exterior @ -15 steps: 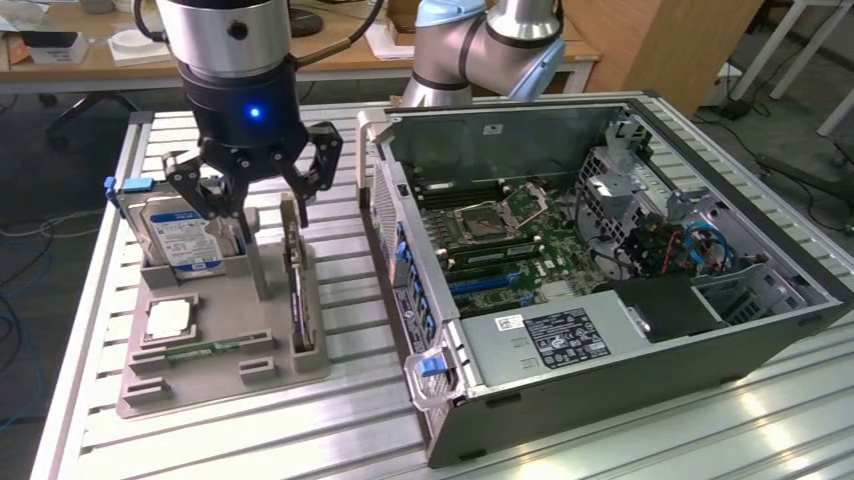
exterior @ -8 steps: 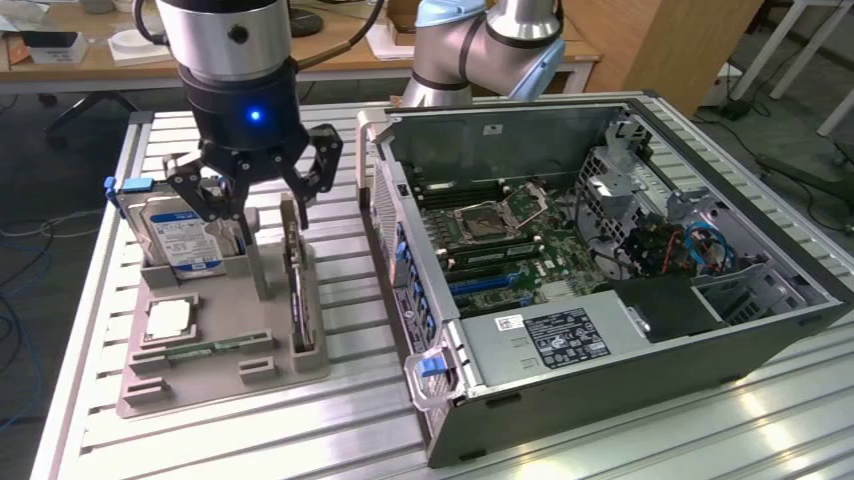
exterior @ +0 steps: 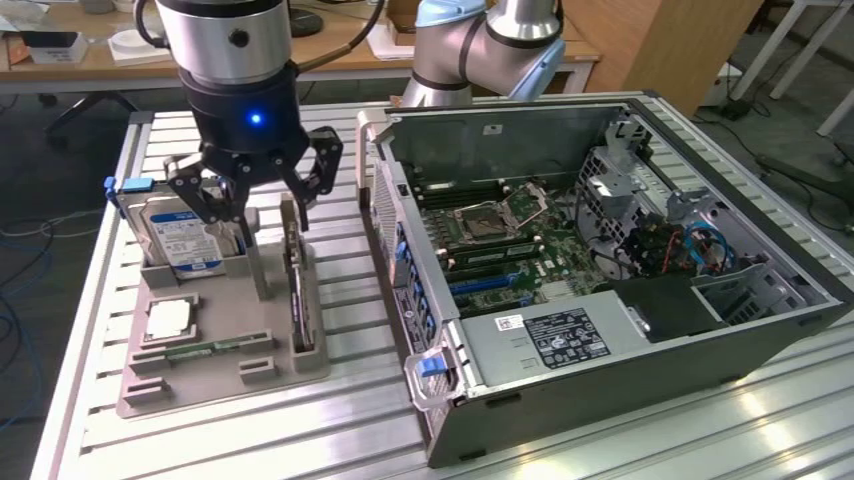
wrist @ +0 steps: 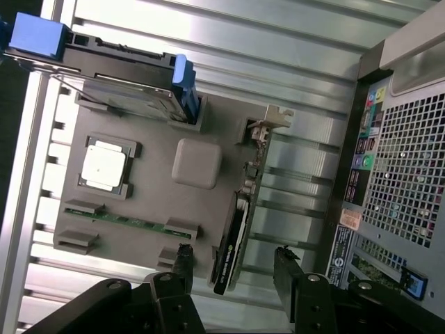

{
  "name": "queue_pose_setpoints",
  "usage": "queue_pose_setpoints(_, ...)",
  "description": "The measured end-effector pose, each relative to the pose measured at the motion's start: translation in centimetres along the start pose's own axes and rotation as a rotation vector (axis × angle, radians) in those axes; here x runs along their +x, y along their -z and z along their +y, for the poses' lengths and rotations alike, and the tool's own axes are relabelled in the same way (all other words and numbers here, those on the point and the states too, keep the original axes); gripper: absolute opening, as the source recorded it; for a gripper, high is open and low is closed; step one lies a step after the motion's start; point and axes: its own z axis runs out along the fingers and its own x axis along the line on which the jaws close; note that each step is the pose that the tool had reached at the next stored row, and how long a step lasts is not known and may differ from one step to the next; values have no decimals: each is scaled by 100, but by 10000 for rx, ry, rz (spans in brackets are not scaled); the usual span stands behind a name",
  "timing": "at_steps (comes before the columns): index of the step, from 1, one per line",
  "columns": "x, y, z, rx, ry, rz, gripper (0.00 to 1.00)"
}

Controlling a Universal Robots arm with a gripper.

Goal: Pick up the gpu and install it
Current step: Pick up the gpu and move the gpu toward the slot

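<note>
The slatted worktop point(exterior: 347, 420) carries an opened computer case point(exterior: 601, 400) and, beside it, a grey tray point(exterior: 200, 385). Above the tray hangs the pincer point(exterior: 267, 215), spread wide and empty, over the gpu point(exterior: 296, 290) standing on edge in the slot nearest the case.

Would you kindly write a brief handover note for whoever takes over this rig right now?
The gripper is open and empty, above the gpu, jaws either side of the card.
The gpu stands on edge in the grey tray, beside the open computer case.
Done: nothing lifted.
Left: pick up and install the gpu.
</note>
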Motion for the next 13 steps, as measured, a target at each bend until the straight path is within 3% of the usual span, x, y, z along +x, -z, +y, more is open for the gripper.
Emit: queue_pose_setpoints(13, 2, -35, -7, 0, 0, 0, 59)
